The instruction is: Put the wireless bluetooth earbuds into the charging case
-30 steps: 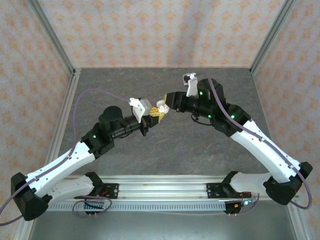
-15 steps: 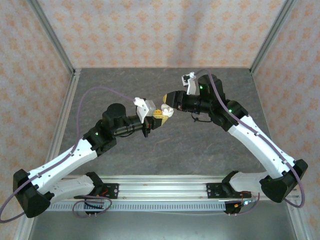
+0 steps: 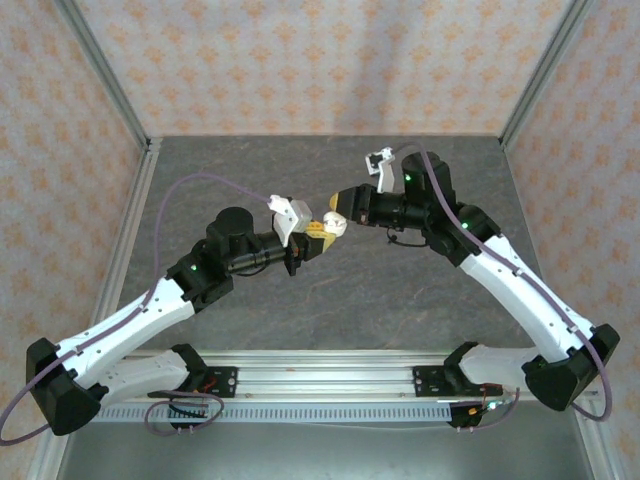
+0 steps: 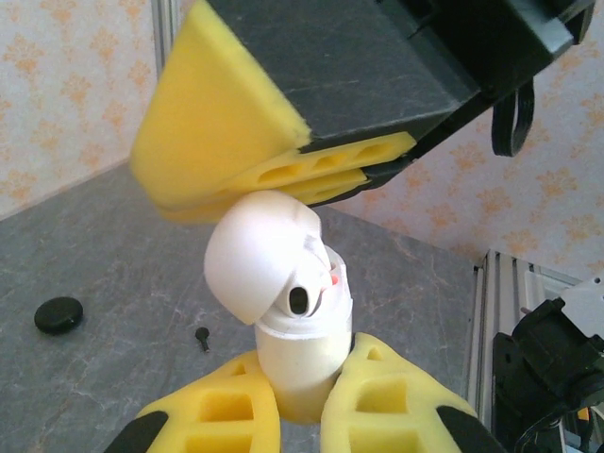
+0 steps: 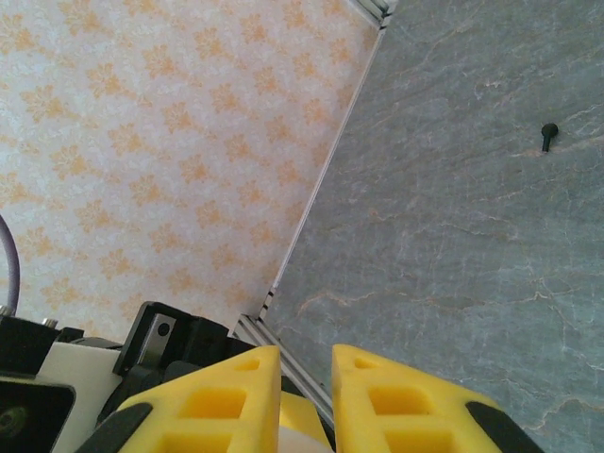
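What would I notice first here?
In mid-air over the table, the left gripper pinches a small white charging case, lid flipped open, and the right gripper's yellow fingers sit right at that lid. One tiny black earbud lies on the grey table below.

I see the tight spot at mid-table, where the right gripper [image 3: 337,207] sits just above the open lid of the white charging case [image 4: 293,330] pinched in the left gripper [image 4: 300,401], while the grey table [image 3: 400,290] below carries a tiny black earbud [image 4: 202,337] and a flat black disc [image 4: 58,314], otherwise passable.
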You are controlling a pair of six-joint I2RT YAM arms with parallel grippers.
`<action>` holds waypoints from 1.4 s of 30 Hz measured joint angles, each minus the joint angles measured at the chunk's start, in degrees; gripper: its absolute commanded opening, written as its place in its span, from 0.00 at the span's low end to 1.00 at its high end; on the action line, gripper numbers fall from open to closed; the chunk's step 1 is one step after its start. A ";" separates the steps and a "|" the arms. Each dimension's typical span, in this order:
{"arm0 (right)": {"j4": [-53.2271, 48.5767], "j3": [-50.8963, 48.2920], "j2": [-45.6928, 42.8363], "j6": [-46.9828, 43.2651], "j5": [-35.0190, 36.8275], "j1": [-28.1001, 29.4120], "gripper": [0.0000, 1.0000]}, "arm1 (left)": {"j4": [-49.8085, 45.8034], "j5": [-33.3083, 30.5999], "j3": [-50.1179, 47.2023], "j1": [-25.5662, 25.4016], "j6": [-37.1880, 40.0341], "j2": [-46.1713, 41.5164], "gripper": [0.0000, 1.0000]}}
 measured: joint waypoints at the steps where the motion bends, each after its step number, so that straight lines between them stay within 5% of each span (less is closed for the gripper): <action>1: 0.09 -0.31 -0.28 -0.13 -0.02 0.00 0.21 | 0.00 -0.13 0.00 0.00 -0.42 0.00 0.00; 42: 2.93 -4.59 1.95 -4.42 7.43 -0.70 0.20 | -3.78 2.03 4.04 4.31 -11.26 8.26 0.00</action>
